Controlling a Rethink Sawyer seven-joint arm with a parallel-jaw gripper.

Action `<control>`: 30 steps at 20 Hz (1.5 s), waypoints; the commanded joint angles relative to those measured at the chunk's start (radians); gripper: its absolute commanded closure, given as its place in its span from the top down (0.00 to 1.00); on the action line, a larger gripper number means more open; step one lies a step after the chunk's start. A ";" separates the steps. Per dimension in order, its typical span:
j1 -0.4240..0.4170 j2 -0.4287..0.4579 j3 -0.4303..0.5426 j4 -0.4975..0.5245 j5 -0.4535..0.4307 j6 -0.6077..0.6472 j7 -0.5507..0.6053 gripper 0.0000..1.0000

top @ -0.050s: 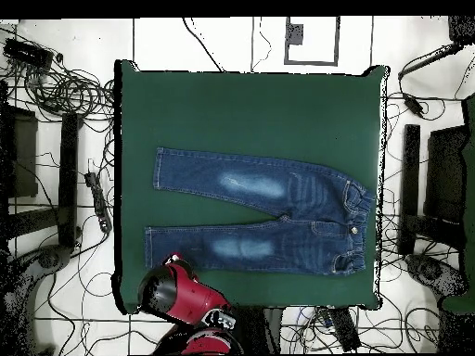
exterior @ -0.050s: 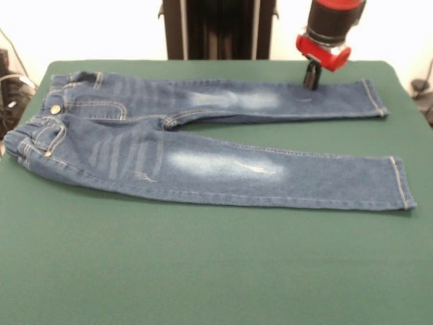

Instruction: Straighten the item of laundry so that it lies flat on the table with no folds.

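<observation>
The item of laundry, small blue denim jeans [exterior @ -0.050s: 203, 162] [top @ -0.050s: 269, 218], is spread across the green table [exterior @ -0.050s: 203, 271] [top @ -0.050s: 250, 111]. Both legs lie stretched out with faded whitish thigh patches showing. In the front view the waistband with its metal button is at the left and the cuffs at the right. My gripper [exterior @ -0.050s: 311, 76] hangs from the red and black arm just above the far leg, close to its cuff end. It holds nothing. In the overhead view the red arm head [top @ -0.050s: 167, 289] covers the gripper, near the lower leg's cuff.
Cables, black stands and equipment [top @ -0.050s: 56, 93] crowd the floor around the table. A black pedestal [exterior @ -0.050s: 216, 27] stands behind the far edge. The wide near half of the table top [exterior @ -0.050s: 203, 284] carries nothing but green cloth.
</observation>
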 commanded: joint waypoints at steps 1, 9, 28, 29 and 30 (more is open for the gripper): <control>-0.014 0.176 0.151 -0.121 0.050 -0.129 0.317 0.00; 0.008 0.199 0.156 -0.142 0.079 -0.142 0.340 0.00; 0.077 0.166 0.145 -0.139 0.138 -0.095 0.416 0.00; 0.079 0.163 0.143 -0.138 0.138 -0.093 0.417 0.00; 0.073 0.159 0.146 -0.132 0.132 -0.092 0.420 0.00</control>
